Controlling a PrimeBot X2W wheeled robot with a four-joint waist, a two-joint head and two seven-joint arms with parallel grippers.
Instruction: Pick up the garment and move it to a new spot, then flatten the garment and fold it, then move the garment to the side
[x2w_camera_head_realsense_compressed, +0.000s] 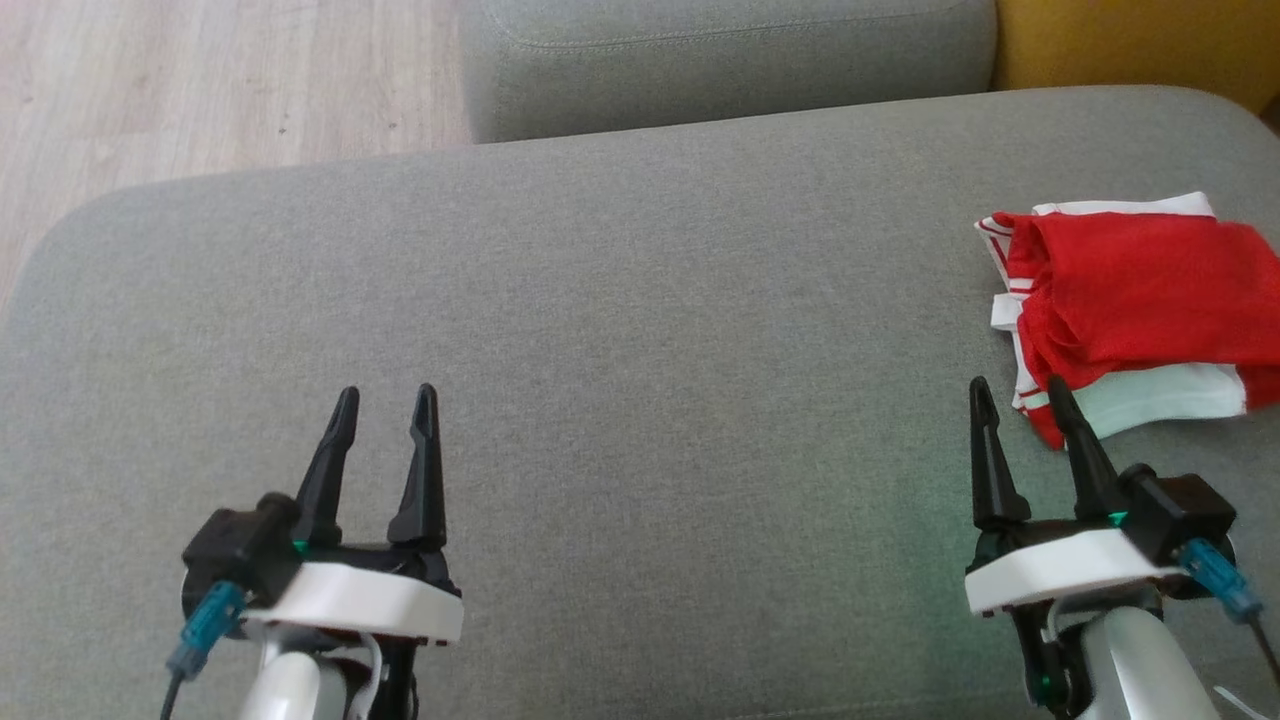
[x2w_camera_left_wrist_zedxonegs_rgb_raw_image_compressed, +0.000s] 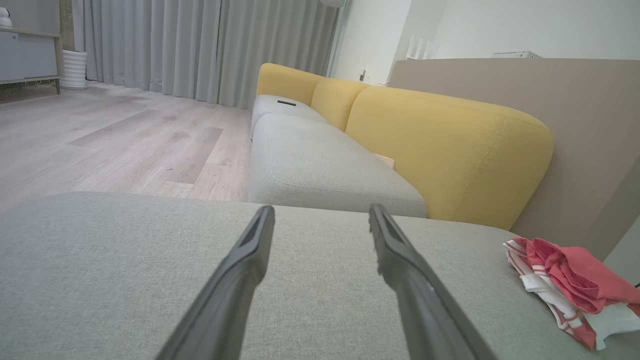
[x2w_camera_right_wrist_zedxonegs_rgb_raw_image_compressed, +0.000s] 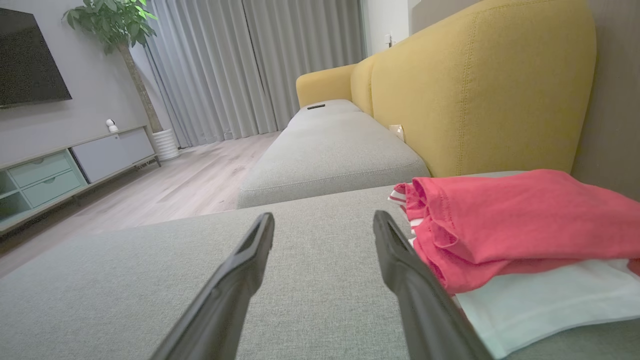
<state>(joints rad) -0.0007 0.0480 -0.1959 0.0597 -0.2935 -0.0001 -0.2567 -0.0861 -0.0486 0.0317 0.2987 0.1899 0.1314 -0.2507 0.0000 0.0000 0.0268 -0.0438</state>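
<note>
Garment (x2w_camera_head_realsense_compressed: 1140, 295) lies folded on grey cushion (x2w_camera_head_realsense_compressed: 640, 330).

Your target garment (x2w_camera_head_realsense_compressed: 1140, 290), red fabric folded loosely over a white layer, red-striped white trim showing at its left edge, lying slack on the grey cushion (x2w_camera_head_realsense_compressed: 640, 330), far right side

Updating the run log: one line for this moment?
left gripper: open, empty | right gripper: open, empty, next to garment | garment: red-white, lying at right of cushion
</note>
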